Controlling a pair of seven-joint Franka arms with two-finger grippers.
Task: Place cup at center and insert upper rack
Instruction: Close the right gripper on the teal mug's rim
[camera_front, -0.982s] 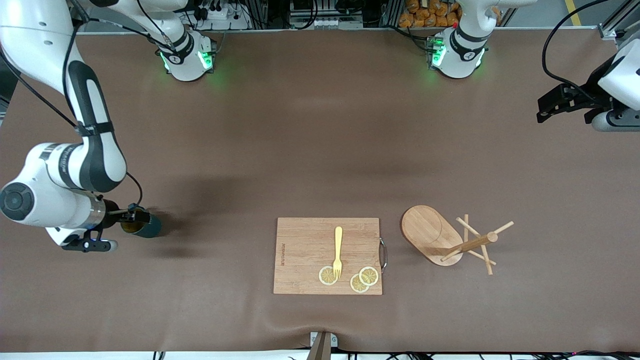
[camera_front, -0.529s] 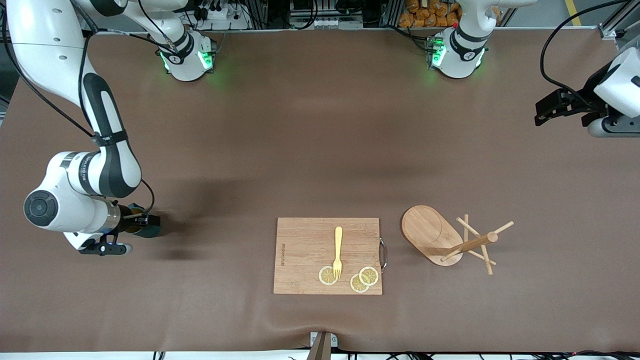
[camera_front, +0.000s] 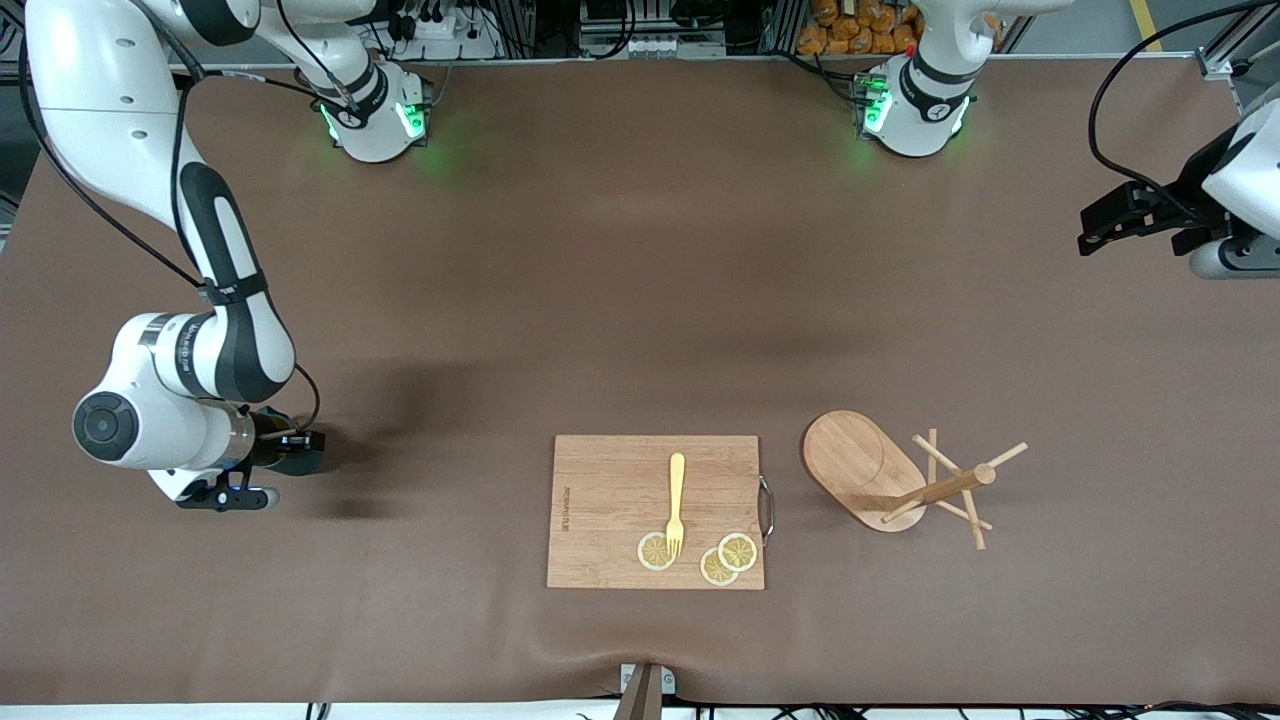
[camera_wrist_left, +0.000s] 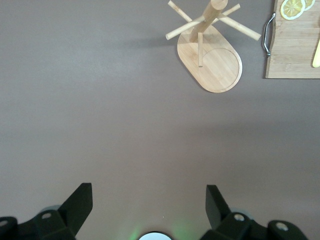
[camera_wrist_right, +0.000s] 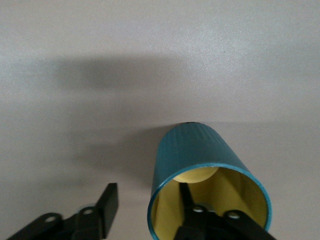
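The dark teal cup (camera_front: 303, 461) stands upright near the right arm's end of the table, its tan-yellow opening toward my right gripper (camera_front: 306, 441). In the right wrist view the cup (camera_wrist_right: 195, 150) has one finger (camera_wrist_right: 187, 200) inside its mouth and the other finger (camera_wrist_right: 107, 200) outside, with a gap to the wall. My right gripper (camera_wrist_right: 147, 192) is open. The bamboo upper rack (camera_front: 865, 468) stands upright beside the cutting board; it also shows in the left wrist view (camera_wrist_left: 215, 60). My left gripper (camera_front: 1088, 232) waits, open (camera_wrist_left: 148, 194), above the left arm's end.
A rectangular wooden cutting board (camera_front: 610, 500) with a metal handle lies near the front edge at the middle. It carries a yellow fork (camera_front: 676, 500) and three lemon slices (camera_front: 738, 551). The arm bases (camera_front: 375, 115) stand along the table's back edge.
My right arm has moved toward the cup, so one finger has slid into its mouth and the gripper now covers most of it. The left gripper shifted slightly. The cup and rack have not moved.
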